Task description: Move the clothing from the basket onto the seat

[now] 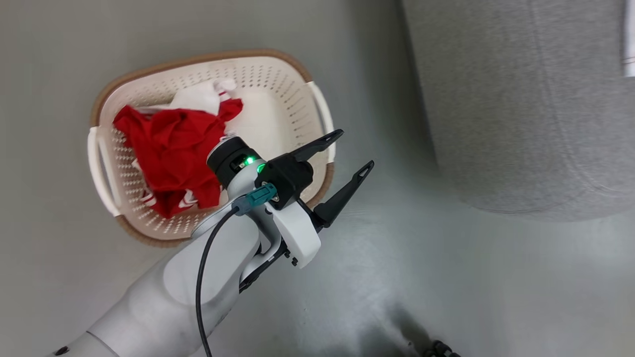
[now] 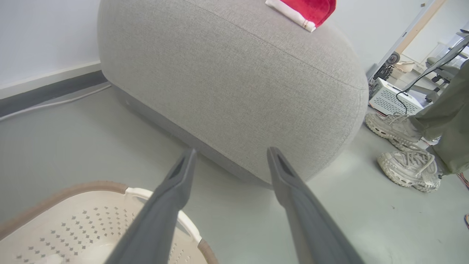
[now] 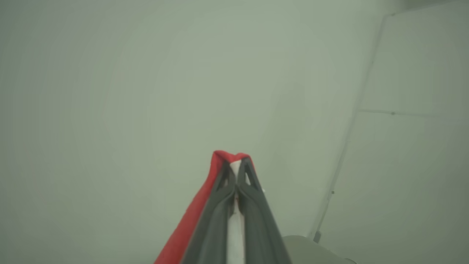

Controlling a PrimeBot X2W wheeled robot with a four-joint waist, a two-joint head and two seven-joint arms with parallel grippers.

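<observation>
largest, the grey seat (image 1: 521, 99), rounded, at the upper right of the head view, on the pale floor (image 1: 446, 277). on top of it, in the left wrist view, a red piece (image 2: 311, 9) with white trim. next, the cream basket (image 1: 278, 84) on the floor left of the seat and apart from it, brown rim up. inside, toward its left half, the clothing (image 1: 168, 148): a crumpled red heap, some white at the back, striped cuffs at the front. over the basket's right rim, the left gripper (image 1: 354, 149), fingers spread wide, empty, pointed toward the seat. right gripper (image 3: 238, 164) pinched tight on red fabric (image 3: 190, 220), a white strip between the fingers, before a blank pale surface. beside the seat, a person's pale shoes (image 2: 406, 168).
</observation>
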